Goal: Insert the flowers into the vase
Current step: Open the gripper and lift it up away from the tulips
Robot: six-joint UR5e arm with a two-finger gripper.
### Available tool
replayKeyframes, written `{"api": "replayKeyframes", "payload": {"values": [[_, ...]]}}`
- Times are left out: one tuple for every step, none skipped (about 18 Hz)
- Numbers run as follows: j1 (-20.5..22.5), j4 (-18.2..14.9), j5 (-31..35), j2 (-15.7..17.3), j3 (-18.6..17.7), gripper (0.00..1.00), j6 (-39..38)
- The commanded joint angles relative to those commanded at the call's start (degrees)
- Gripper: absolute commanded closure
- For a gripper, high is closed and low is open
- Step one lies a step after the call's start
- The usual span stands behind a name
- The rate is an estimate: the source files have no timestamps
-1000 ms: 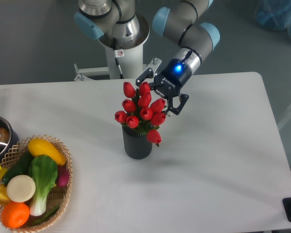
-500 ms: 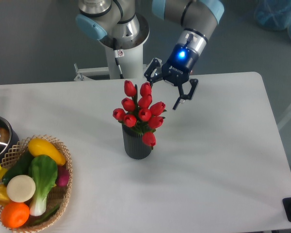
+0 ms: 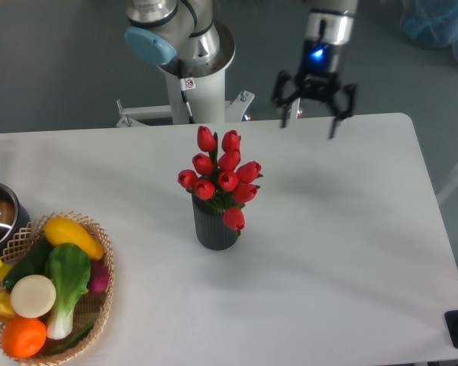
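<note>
Flowers [image 3: 221,178]: standing in the vase [image 3: 215,224], stems down in its mouth, one bud drooping over the rim; task looks done.
Vase: upright mid-surface [image 3: 336,252], so the bunch stays put.
Hand [image 3: 314,122]: fingers spread apart, empty, high by the far edge, well clear of the buds.

Single fixed camera, mounted high at the 6 o'clock side of the worktop [image 3: 351,252], looking down and toward 12 o'clock. Mid-distance: nearly the whole worktop in frame, left edge cropped. Arm base [image 3: 187,69] at 12 o'clock, vase [image 3: 215,226] near centre, wicker basket [image 3: 99,305] at 8 o'clock.
</note>
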Motion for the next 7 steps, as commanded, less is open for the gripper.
{"api": "replayKeyframes", "payload": {"values": [[0.7, -0.1, 3.5, -0.5, 1.3, 0.00, 0.0], [1.2, -0.2, 7.3, -1.3, 2.5, 0.00, 0.0], [1.4, -0.3, 10.5, -2.2, 3.7, 0.00, 0.0], [1.6, -0.9, 13.4, -3.4, 5.2, 0.00, 0.0], [1.8, -1.9, 15.7, -4.8, 7.0, 0.00, 0.0], [1.9, -3.6, 17.9, -6.1, 9.0, 0.00, 0.0], [2.0, -5.6, 19.8, -7.1, 11.2, 0.00, 0.0]]}}
